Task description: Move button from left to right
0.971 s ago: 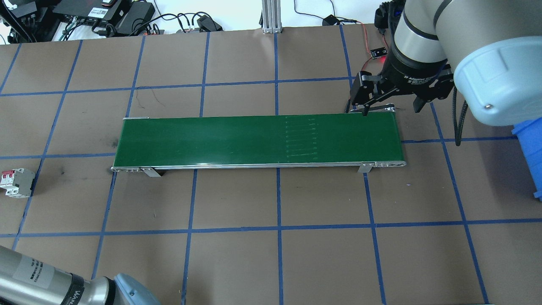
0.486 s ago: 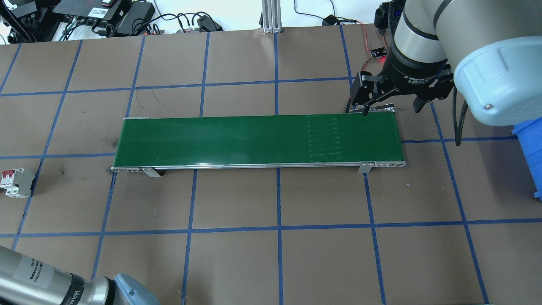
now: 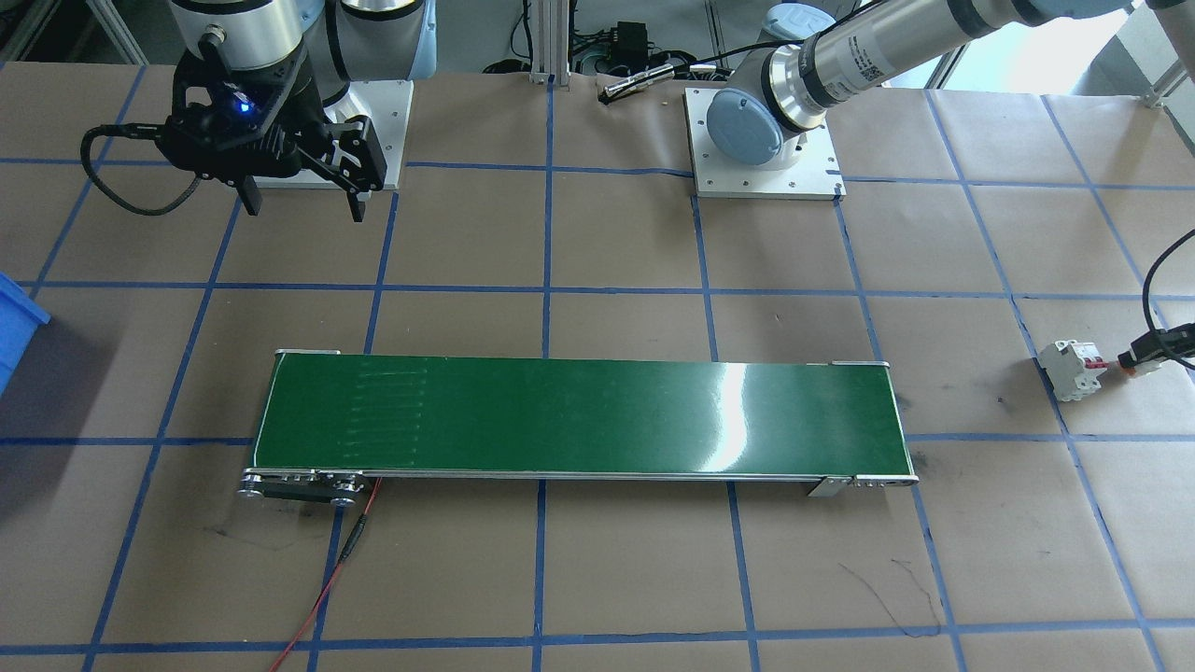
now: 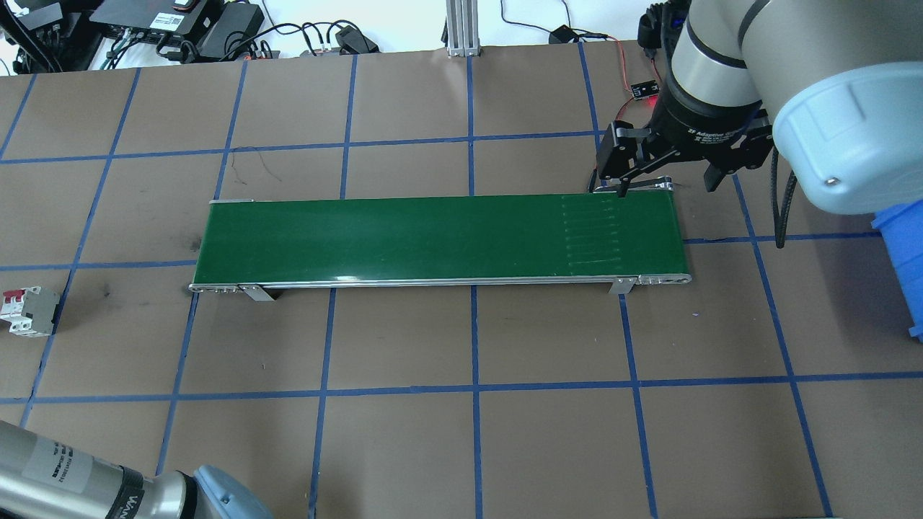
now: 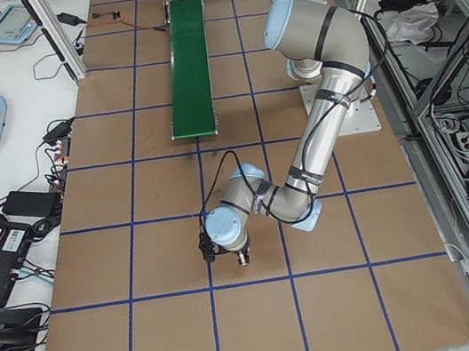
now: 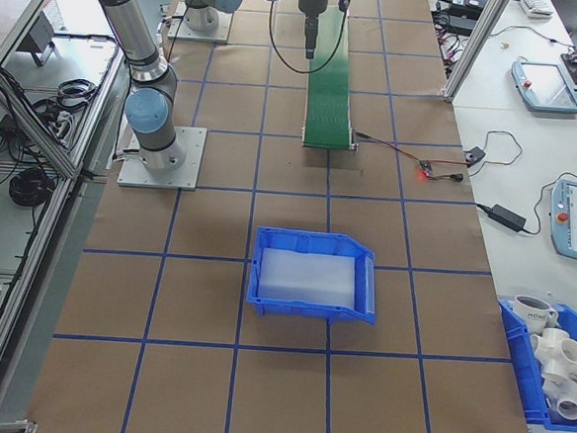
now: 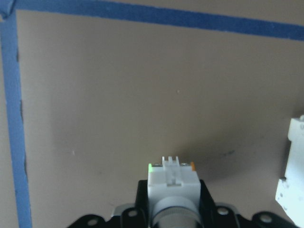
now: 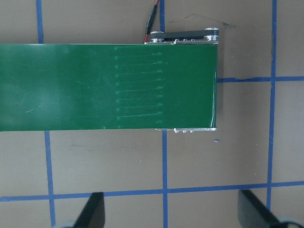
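Button (image 7: 172,183) is sitting at the bottom centre of the left wrist view, its white body framed by the black fingers of the left gripper (image 7: 172,209), with a sliver of green and of orange showing at its far corners; it appears to be clamped between the fingers and lifted off the brown paper, though the view is too tight to be sure of the contact. That hold suits the task, since the button is starting at the robot's left end and the green conveyor belt (image 4: 440,238) in the middle of the overhead frame is lying between the two arms, probably as the way across. A white circuit breaker (image 7: 290,173) is lying near the button at the right edge of the wrist view, and it is also showing at the left edge of the overhead frame (image 4: 29,310). The right gripper (image 4: 667,184), in the upper right of the overhead frame, is hanging just beyond the belt's right end with its fingers spread wide and nothing between them, apparently waiting to receive. A blue bin (image 6: 314,276) is standing well apart from the belt, centre frame in the right side view.
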You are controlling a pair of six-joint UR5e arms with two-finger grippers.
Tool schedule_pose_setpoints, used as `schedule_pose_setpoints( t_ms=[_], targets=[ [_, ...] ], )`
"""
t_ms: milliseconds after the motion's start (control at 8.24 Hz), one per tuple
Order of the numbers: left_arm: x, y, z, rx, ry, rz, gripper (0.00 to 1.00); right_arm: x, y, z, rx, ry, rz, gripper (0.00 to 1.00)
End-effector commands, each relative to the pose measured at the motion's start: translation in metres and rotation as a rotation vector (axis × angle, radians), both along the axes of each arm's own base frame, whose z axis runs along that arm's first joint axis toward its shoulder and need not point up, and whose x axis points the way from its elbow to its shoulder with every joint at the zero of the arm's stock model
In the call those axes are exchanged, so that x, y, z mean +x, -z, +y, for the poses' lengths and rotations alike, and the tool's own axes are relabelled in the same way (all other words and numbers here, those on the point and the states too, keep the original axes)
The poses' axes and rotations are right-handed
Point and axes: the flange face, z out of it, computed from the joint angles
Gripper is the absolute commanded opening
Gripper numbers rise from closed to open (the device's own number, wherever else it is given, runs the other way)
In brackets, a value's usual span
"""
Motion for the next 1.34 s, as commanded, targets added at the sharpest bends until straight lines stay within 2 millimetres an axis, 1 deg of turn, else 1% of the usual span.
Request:
schedule_pose_setpoints(
  t_ms=[0,121,243,364,486,607,728,850,971,1092,1214],
  targets=[
    [-0.006,-0.024,0.003,0.021,0.008,0.052,0.1,0.0,0.0,0.0,0.0,0.0,0.0,1.0],
    [-0.008,-0.061,0.001,-0.023,0.009,0.013,0.1,0.0,0.0,0.0,0.0,0.0,-0.001,1.0],
    [-0.018,-0.099,-0.003,-0.099,-0.001,0.022,0.1,0.0,0.0,0.0,0.0,0.0,0.0,1.0],
    [-0.038,-0.126,-0.004,-0.097,-0.018,0.047,0.1,0.0,0.0,0.0,0.0,0.0,0.0,1.0],
    [-0.063,-0.157,-0.009,-0.09,-0.072,0.028,0.1,0.0,0.0,0.0,0.0,0.0,0.0,1.0],
    [-0.097,-0.182,-0.019,-0.077,-0.112,0.018,0.1,0.0,0.0,0.0,0.0,0.0,0.0,1.0],
    [-0.13,-0.202,-0.033,-0.084,-0.127,-0.003,0.1,0.0,0.0,0.0,0.0,0.0,0.0,1.0],
    [-0.16,-0.226,-0.042,-0.108,-0.113,-0.032,0.1,-0.001,0.0,0.0,0.001,0.0,0.011,1.0],
    [-0.175,-0.241,-0.042,-0.116,-0.115,-0.058,0.1,-0.001,0.001,0.0,0.005,0.0,0.013,1.0],
    [-0.185,-0.248,-0.043,-0.119,-0.132,-0.066,0.1,-0.001,0.001,0.0,0.005,0.0,0.013,1.0],
    [-0.206,-0.253,-0.053,-0.123,-0.115,-0.072,0.1,-0.001,0.001,0.0,0.005,0.0,0.013,1.0]
  ],
)
